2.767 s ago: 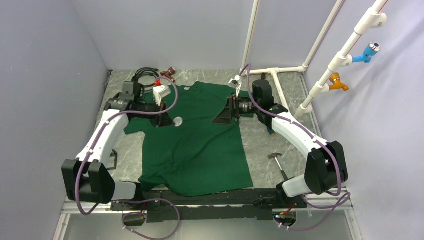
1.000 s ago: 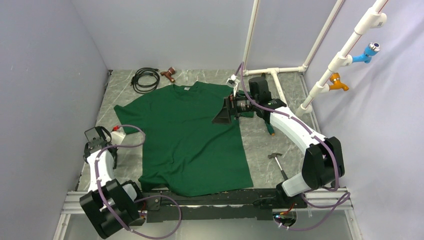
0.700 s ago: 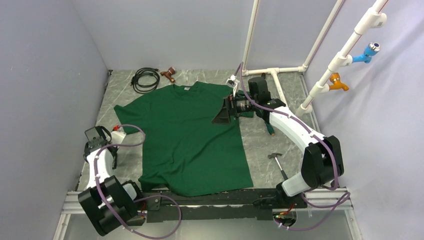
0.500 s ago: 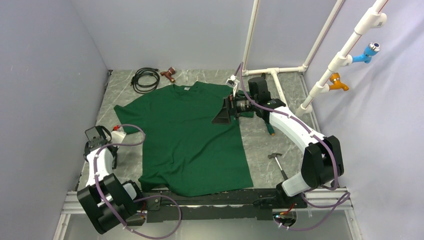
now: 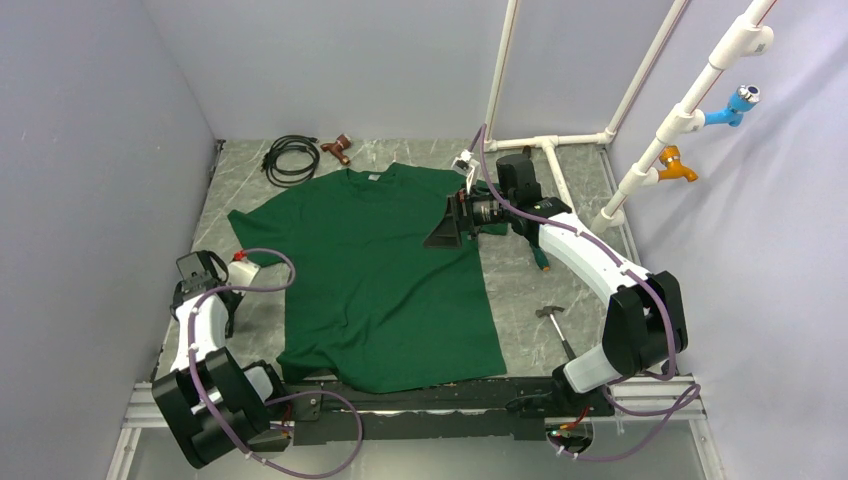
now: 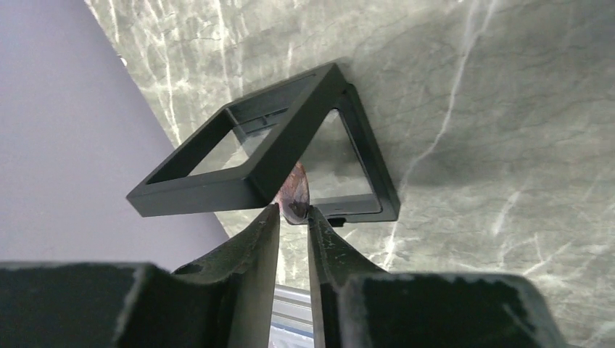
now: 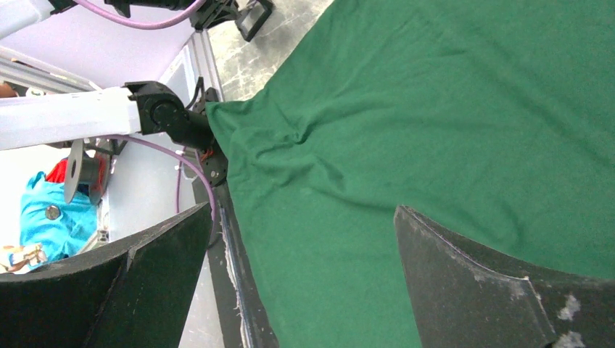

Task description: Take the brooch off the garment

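Observation:
The brooch, a small pinkish-grey disc seen edge-on, sits between the tips of my left gripper. The tips stand only a narrow gap apart and have let go of it. It rests in an open black hinged case on the marble table near the left wall. The garment, a dark green T-shirt, lies flat in the middle, and no brooch shows on it. My right gripper hovers wide open over the garment's right side, holding nothing.
A coiled black cable and a small brown object lie at the back left. White pipes run along the back right. A small hammer lies right of the shirt. The left wall stands close to my left arm.
My left gripper has gone from the shirt's chest to the table's left edge, over the black case. In the last second it only shifted slightly. The right arm has stayed still.

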Controlling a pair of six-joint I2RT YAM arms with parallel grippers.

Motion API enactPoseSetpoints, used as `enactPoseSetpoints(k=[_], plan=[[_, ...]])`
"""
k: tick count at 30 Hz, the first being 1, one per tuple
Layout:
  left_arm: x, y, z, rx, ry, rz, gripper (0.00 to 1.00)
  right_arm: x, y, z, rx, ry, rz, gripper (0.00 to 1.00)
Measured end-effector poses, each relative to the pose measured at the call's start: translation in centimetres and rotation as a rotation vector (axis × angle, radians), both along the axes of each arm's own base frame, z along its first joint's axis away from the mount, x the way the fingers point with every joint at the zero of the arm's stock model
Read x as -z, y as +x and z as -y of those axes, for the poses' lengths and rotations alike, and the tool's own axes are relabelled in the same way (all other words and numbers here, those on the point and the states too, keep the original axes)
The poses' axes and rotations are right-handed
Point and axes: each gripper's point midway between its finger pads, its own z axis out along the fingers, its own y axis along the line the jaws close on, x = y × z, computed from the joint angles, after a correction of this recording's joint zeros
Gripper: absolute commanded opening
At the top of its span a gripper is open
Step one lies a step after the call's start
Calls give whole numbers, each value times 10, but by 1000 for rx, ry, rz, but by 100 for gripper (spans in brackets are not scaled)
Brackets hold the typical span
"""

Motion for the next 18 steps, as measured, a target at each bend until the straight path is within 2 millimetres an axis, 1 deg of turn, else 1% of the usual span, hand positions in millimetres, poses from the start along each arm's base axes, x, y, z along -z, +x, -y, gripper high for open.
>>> enactPoseSetpoints(k=[6, 9, 10, 11, 12, 13, 15, 18], plan=[[3, -2, 8, 12, -34, -13, 33, 0, 0, 0, 0, 0, 1, 100], [3, -2, 11, 19, -45, -19, 38, 0, 0, 0, 0, 0, 1, 100], [3, -2, 12, 21, -47, -20, 42, 0, 0, 0, 0, 0, 1, 100], [3, -2, 13, 23, -51, -22, 48, 0, 0, 0, 0, 0, 1, 100], [3, -2, 14, 27, -55, -25, 57, 0, 0, 0, -1, 0, 1, 100], [4, -3, 15, 31, -61, -29, 61, 0, 0, 0, 0, 0, 1, 100], [3, -5, 19, 36, -76, -35, 64, 0, 0, 0, -1, 0, 1, 100], [-1, -5, 25, 49, -96, -36, 66, 0, 0, 0, -2, -1, 3, 100]])
